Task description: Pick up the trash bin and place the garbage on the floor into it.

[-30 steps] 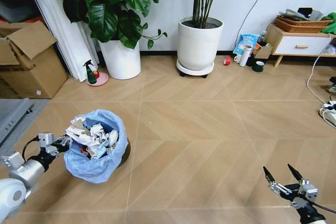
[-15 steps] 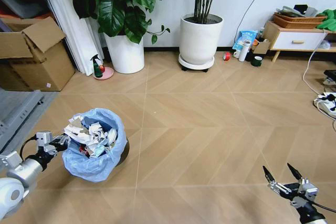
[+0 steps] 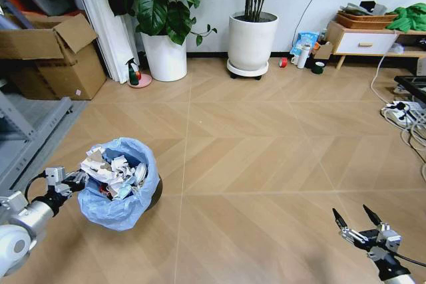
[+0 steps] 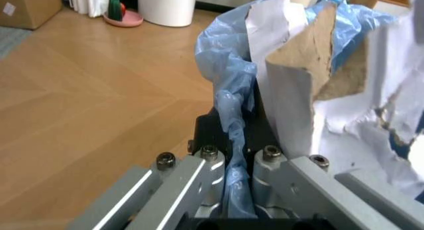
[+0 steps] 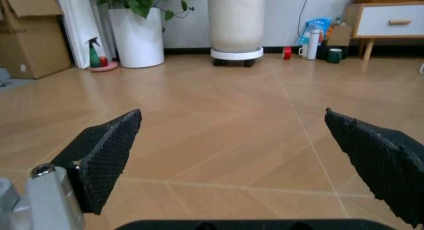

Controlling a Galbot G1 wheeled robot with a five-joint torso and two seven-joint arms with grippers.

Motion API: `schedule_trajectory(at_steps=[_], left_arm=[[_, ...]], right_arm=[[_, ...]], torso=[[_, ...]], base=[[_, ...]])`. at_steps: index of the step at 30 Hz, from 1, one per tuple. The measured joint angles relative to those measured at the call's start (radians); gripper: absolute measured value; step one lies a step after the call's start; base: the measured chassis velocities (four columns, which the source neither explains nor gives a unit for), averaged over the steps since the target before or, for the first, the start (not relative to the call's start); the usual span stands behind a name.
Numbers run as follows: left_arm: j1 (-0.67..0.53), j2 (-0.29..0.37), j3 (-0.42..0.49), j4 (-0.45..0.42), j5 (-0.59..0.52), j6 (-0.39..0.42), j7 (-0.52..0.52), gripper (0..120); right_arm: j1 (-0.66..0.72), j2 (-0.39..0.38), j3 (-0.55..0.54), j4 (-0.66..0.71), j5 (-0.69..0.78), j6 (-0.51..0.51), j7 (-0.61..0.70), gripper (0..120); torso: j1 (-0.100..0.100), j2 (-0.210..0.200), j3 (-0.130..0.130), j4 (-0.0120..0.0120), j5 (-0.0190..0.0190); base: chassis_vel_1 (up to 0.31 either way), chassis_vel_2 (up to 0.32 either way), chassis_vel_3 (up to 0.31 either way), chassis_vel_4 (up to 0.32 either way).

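Chevron-laid floor (image 3: 266, 164) planks run back to two white plant pots (image 3: 251, 40) against the far wall. At the lower left of the head view, the left gripper (image 3: 72, 181) is clenched on the rim of the trash bin (image 3: 122, 194); the left wrist view shows what the head view cannot, its fingers (image 4: 198, 175) pinching a bunched fold of the light-blue bag (image 4: 232, 120). Heaped above the bin's rim is the garbage (image 3: 113, 171), crumpled white paper and torn card. At the lower right, well apart from the bin, the right gripper (image 3: 355, 219) hangs over bare planks with its jaws spread wide.
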Motion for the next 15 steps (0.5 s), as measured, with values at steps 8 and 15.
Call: schedule_trajectory(at_steps=[8, 15], left_arm=[[-0.005, 0.002, 0.005, 0.002, -0.002, 0.001, -0.002, 0], [0.000, -0.001, 0.005, 0.005, -0.002, 0.001, -0.002, 0]], right_arm=[[0.003, -0.002, -0.002, -0.001, 0.003, 0.000, 0.000, 100], [0.011, 0.001, -0.009, -0.008, 0.011, 0.022, -0.005, 100]], torso=[[0.000, 0.000, 0.000, -0.0003, -0.0006], [0.000, 0.000, 0.000, -0.0002, -0.0003]], base=[[0.205, -0.210, -0.199, 0.212], [0.183, -0.179, -0.175, 0.170]])
